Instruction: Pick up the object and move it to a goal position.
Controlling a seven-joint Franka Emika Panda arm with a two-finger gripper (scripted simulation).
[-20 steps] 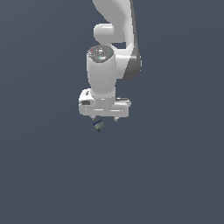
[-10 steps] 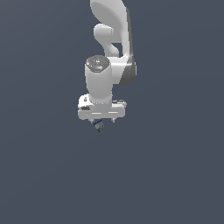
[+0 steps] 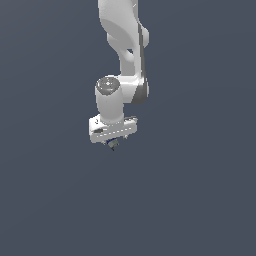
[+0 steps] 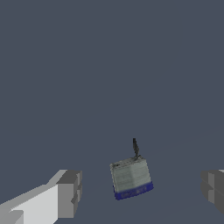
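The object (image 4: 129,177) is a tiny grey-tan lump with a blue edge and a thin dark spike on one side. In the wrist view it sits between my two grey fingertips (image 4: 69,193), with a clear gap on each side, so neither pad touches it. My gripper (image 4: 141,190) is open around it. In the exterior view the white hand hangs straight down near the middle. The gripper (image 3: 113,143) shows just beneath the hand, with the object (image 3: 112,146) as a dark-blue speck at its tips.
A plain dark grey-blue surface fills both views. The white arm (image 3: 125,45) comes down from the top of the exterior view. No other objects or edges show.
The arm's upper links have swung and the hand has turned a little, shifting slightly toward the exterior view's left. The object stays as a speck under the hand.
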